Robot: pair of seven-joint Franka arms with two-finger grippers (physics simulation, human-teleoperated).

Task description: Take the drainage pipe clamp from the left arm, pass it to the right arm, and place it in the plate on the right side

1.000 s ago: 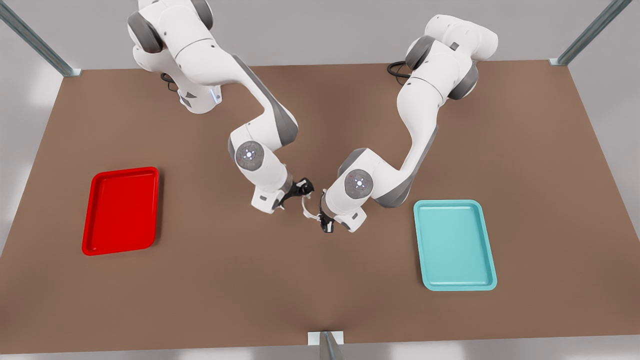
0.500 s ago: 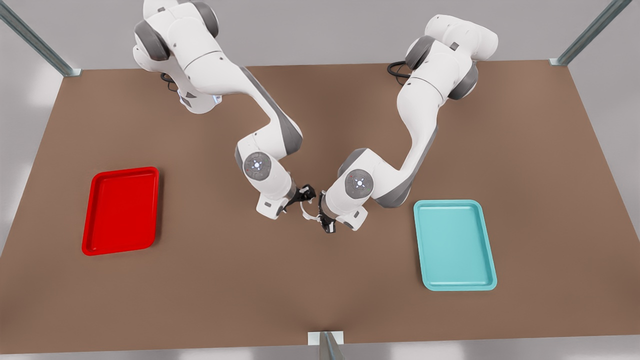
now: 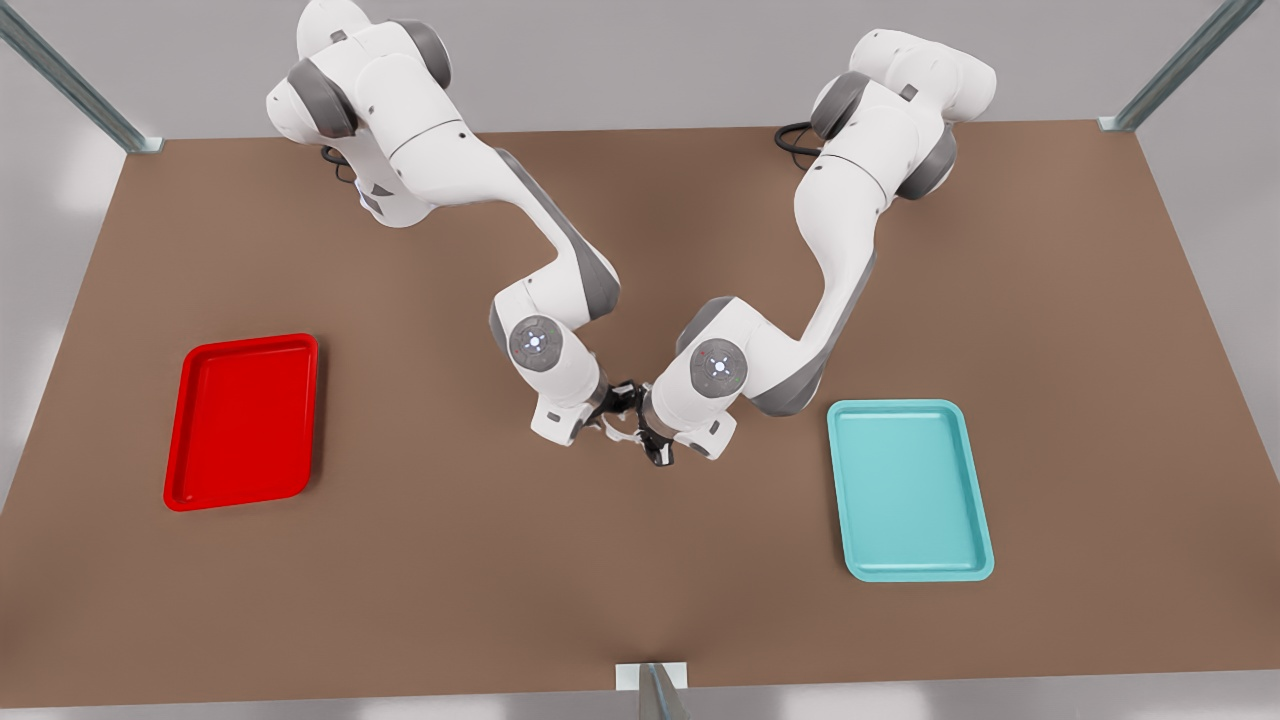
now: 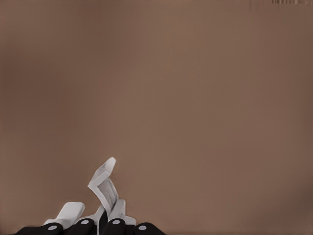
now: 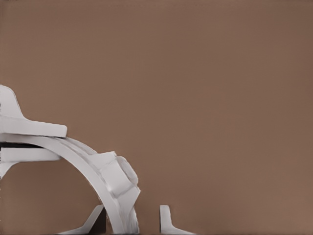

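The drainage pipe clamp [image 3: 617,431], a thin white half-ring, hangs above the table's middle. My left gripper [image 3: 652,446], on the arm at the front view's right, is shut on one end of it [image 4: 103,183]. My right gripper [image 3: 622,397], on the arm at the front view's left, has reached the clamp. In the right wrist view the arc [image 5: 95,164] runs between its open fingers [image 5: 166,220]. The plate [image 3: 243,421], a bright red tray, lies on the table at the front view's left with nothing in it.
A teal tray [image 3: 908,489] lies at the front view's right. Brown tabletop [image 3: 640,580] stretches bare around both trays. Metal frame posts stand at the back corners [image 3: 140,140] and at the front edge [image 3: 650,685].
The right arm has swung toward the front view's right and brought its gripper up to the clamp. The left arm and the clamp have stayed in place.
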